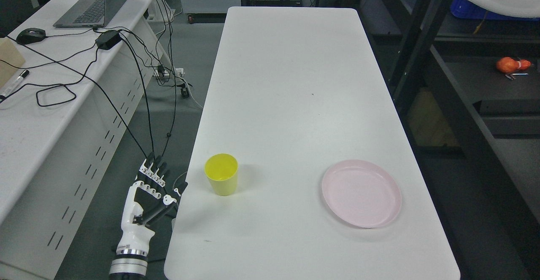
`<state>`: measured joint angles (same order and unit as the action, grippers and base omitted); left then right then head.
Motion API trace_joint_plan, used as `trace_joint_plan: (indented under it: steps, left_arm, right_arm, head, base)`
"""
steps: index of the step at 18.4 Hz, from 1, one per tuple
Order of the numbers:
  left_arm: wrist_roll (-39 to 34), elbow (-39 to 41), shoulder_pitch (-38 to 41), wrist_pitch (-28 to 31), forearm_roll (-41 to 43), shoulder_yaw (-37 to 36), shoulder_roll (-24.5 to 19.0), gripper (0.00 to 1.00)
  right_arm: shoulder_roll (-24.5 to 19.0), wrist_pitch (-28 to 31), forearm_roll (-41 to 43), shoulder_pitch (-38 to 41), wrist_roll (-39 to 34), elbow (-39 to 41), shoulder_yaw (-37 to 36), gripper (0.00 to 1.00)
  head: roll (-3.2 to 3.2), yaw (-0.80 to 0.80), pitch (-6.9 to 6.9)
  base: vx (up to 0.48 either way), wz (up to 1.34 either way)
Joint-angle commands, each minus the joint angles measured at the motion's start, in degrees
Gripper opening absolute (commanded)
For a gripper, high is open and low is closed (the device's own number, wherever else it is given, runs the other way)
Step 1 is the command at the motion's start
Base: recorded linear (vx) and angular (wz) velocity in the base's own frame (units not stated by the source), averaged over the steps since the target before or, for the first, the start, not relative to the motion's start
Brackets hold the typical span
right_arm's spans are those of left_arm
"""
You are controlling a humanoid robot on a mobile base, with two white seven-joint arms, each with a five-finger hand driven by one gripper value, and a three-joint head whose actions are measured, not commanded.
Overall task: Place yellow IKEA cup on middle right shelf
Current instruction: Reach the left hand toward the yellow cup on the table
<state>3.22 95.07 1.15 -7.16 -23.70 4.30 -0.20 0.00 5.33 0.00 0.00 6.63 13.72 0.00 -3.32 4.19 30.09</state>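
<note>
Left hand (pixel 147 195) sits off table edge, fingers extended, empty; upright yellow plastic cup (pixel 221 174) near; best approach sideways, wrap mid-body, avoid tipping.

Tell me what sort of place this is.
Most likely a robotics lab or workshop, not a home. A side desk holds a laptop trailing loose cables, dark metal shelving stands to the right, and a white folding table carries only a yellow cup and a pink plate.
</note>
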Motion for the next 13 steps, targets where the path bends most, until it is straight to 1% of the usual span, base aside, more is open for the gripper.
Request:
trace_joint_plan:
  steps: [1,5,9,13]
  left_arm:
    - [0.0,-1.9,-4.6,1.1,7.7,0.1,-0.8,0.97]
    - [-0.1,-3.1,-8.3,5.1,8.6,-0.1,-0.8,0.97]
    - [0.0,-3.4,-9.2,5.0,12.9,-6.1,-0.8,0.97]
    - [0.0,-4.0,-9.2,5.0,13.8,-8.2,-0.8,0.97]
  right_arm:
    - [1.0,0.0,1.4,0.8,0.0,0.0,1.0,0.99]
    - [1.0,0.0,1.4,0.8,0.0,0.0,1.0,0.99]
    - [1.0,0.0,1.4,0.8,0.0,0.0,1.0,0.99]
    - [1.0,0.0,1.4,0.8,0.0,0.0,1.0,0.99]
  head:
    - [0.00,0.00,0.00]
    - [0.00,0.00,0.00]
    - [0.00,0.00,0.00]
    - [0.00,0.00,0.00]
  base:
    - [0.000,0.00]
    - [0.000,0.00]
    - [0.000,0.00]
    - [0.000,0.00]
